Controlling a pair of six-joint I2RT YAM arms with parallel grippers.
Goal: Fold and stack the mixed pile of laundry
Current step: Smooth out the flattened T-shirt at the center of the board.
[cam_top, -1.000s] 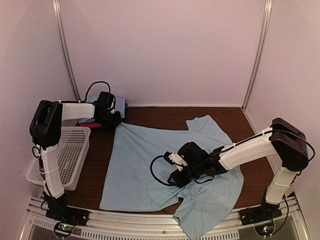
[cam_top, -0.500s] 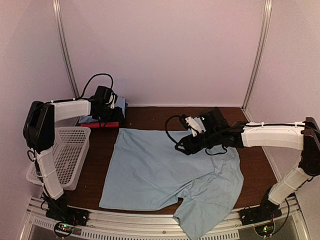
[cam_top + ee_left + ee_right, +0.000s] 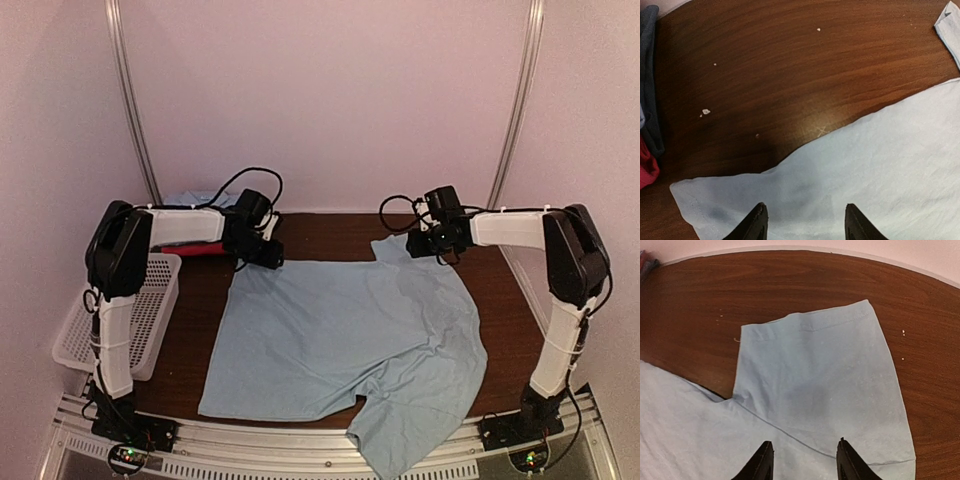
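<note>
Top external view has the shirt spread flat on the surface, long axis left to right. Left fingers hang part-open, empty, over its far-left corner; right fingers likewise over the far sleeve.

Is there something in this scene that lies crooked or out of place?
Mostly no. The light blue shirt lies spread on the table, but its near sleeve hangs over the table's front edge, and the cloth there is wrinkled. A few pale specks dot the bare wood.
</note>
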